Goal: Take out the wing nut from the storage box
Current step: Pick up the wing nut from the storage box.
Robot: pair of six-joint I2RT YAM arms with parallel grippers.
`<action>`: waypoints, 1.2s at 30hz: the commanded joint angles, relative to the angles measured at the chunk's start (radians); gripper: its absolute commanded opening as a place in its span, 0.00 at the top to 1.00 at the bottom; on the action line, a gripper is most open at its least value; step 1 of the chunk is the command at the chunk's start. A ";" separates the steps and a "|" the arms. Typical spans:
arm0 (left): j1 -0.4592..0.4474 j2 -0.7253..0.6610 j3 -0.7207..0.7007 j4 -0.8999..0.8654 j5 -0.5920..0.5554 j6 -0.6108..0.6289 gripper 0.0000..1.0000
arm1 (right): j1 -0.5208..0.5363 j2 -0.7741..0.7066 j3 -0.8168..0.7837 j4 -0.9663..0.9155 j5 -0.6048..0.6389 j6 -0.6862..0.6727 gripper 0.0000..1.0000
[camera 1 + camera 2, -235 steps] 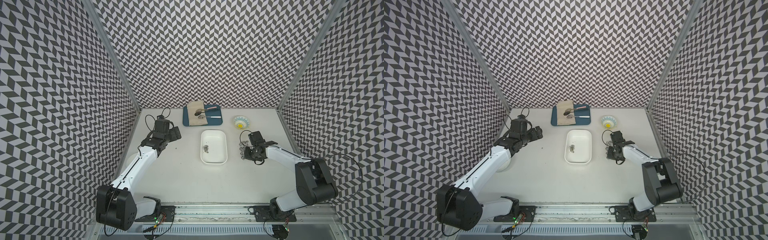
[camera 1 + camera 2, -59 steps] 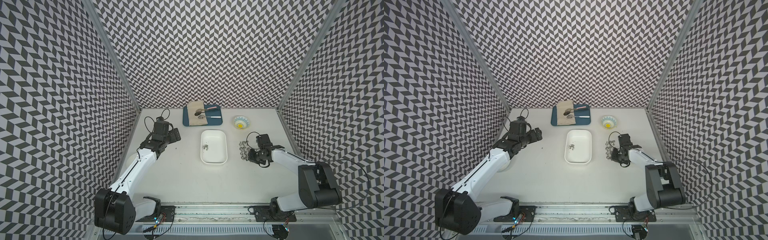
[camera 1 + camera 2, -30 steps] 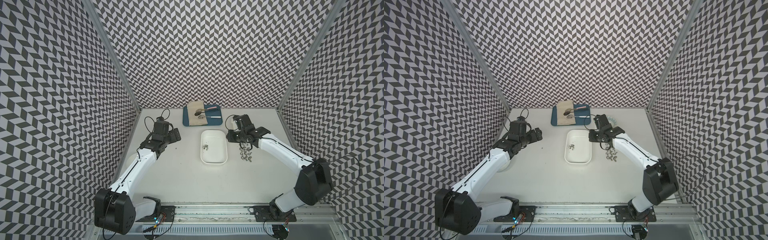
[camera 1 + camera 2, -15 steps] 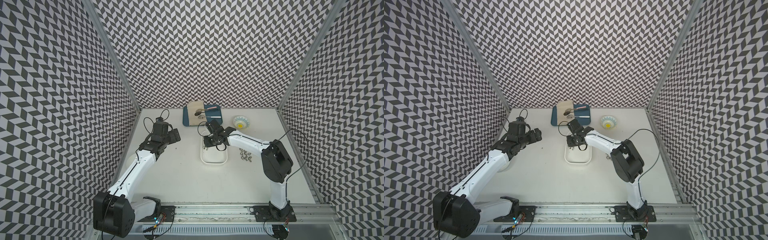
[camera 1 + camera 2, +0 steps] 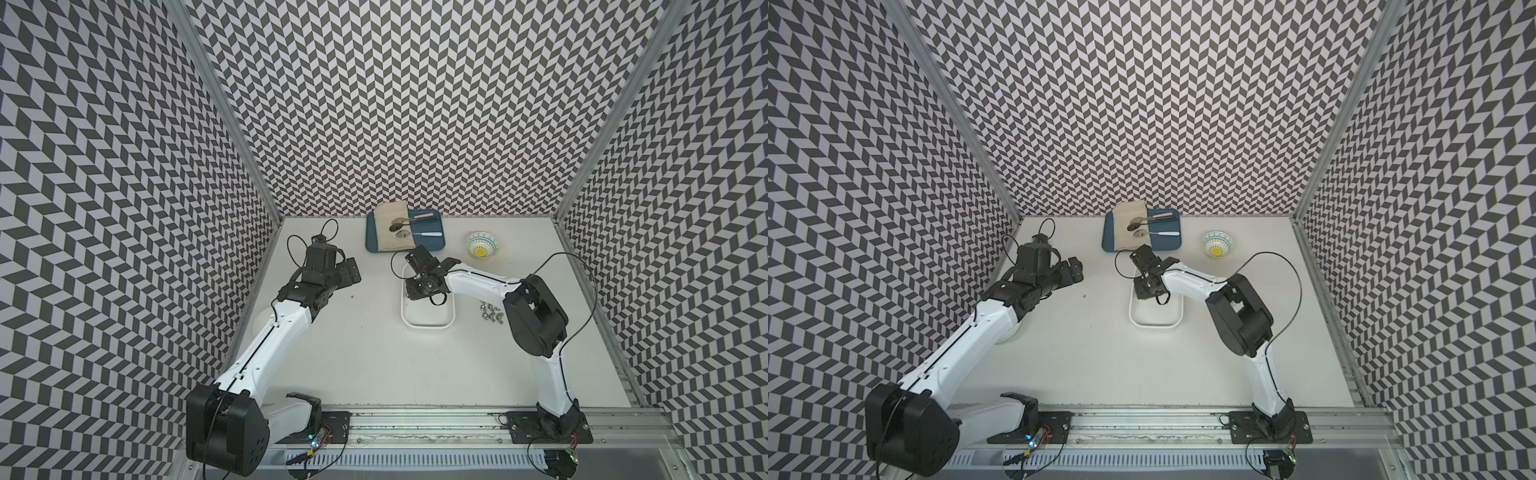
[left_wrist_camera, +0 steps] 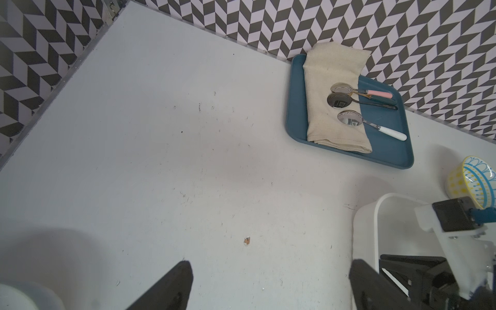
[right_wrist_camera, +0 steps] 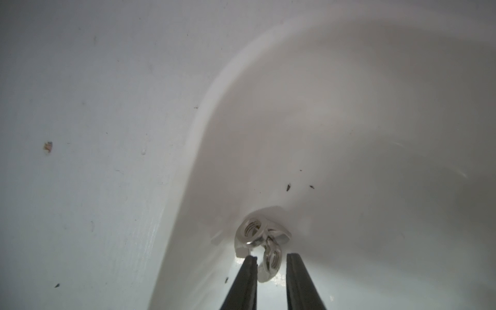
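The right gripper (image 7: pixel 271 258) is tipped down into the storage box (image 5: pixel 428 329), which sits mid-counter (image 5: pixel 374 353) toward the far edge. Its jaws are only narrowly apart, with a wing nut (image 7: pixel 271 268) between them; a sliver of light beside it suggests it is straddled, not pinched. A second nut (image 7: pixel 252 231) lies tangled against it. Loose nuts (image 5: pixel 490 311) lie toward the counter's right edge. The right arm reaches in, elbow bent. The left gripper (image 6: pixel 270 265) hangs wide open near the left edge.

Right arm (image 5: pixel 478 283) reaching inward, left arm (image 5: pixel 274 336) out on its own side.
Right gripper (image 7: pixel 271 258) pitched steeply down, jaws a narrow gap apart; left gripper (image 6: pixel 271 264) held high, jaws spread wide, empty.
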 commanded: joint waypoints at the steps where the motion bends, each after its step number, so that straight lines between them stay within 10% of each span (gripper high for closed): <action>1: 0.003 -0.023 -0.006 -0.010 -0.014 -0.003 0.05 | 0.007 0.026 0.025 0.008 0.015 -0.010 0.76; 36: 0.004 -0.005 0.026 -0.006 -0.007 0.007 0.05 | -0.054 -0.228 -0.058 -0.069 0.024 0.017 0.93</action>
